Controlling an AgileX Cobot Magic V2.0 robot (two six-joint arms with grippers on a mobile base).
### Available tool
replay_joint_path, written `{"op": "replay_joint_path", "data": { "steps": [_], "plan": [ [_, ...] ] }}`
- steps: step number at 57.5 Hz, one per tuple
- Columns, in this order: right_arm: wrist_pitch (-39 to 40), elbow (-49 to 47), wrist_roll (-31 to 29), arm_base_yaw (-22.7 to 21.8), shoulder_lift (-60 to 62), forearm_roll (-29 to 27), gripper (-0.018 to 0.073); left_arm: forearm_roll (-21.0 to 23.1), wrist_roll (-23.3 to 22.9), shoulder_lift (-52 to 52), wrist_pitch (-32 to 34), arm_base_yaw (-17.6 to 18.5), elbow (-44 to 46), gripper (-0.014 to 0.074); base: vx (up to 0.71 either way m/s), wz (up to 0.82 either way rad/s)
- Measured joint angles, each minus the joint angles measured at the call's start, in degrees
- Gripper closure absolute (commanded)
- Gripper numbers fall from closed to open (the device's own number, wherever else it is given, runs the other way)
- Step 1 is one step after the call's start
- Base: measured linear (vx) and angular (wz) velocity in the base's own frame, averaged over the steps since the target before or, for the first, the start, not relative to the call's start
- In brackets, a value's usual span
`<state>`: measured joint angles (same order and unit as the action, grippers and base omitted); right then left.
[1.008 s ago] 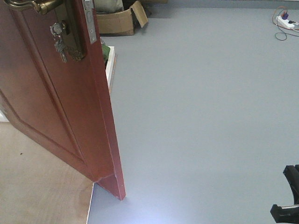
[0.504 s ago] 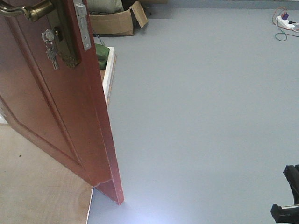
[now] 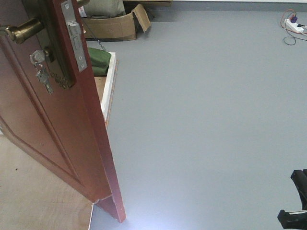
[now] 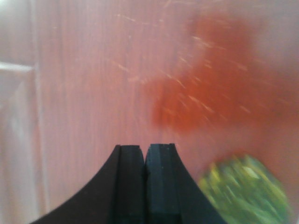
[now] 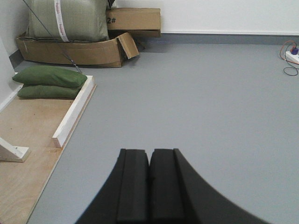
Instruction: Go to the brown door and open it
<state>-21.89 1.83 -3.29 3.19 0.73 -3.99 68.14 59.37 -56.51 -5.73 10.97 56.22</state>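
Observation:
The brown door [image 3: 57, 134] stands ajar at the left of the front view, its free edge towards me with a steel latch plate [image 3: 73, 34]. A brass lever handle [image 3: 21, 29] and small silver keys [image 3: 42, 72] show near its top. In the left wrist view my left gripper [image 4: 145, 148] is shut with nothing in it, close to the blurred reddish door panel [image 4: 117, 74]. My right gripper [image 5: 149, 153] is also shut and empty, hanging over grey floor [image 5: 210, 102]. A black arm part [image 3: 295, 201] shows at the front view's lower right.
A white wooden frame rail [image 3: 110, 81] edges a plywood platform [image 5: 28, 135] with green sandbags [image 5: 49, 80]. Cardboard boxes [image 5: 84, 51] and a green sack [image 5: 70, 19] stand at the back wall. A power strip with cables [image 3: 293, 24] lies far right.
The door has shifted left and down in the front view, its handle, keys and latch plate sitting lower. More of the white rail and green sandbags behind it now shows.

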Motion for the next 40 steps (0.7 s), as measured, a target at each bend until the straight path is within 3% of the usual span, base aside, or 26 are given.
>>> {"op": "replay_joint_path", "data": {
  "steps": [40],
  "plan": [
    [0.00,0.00,0.00,0.00,0.00,0.00,0.0559,-0.06,0.00,0.08,0.07,0.00,0.00,0.0600,0.09,-0.02]
  ]
}}
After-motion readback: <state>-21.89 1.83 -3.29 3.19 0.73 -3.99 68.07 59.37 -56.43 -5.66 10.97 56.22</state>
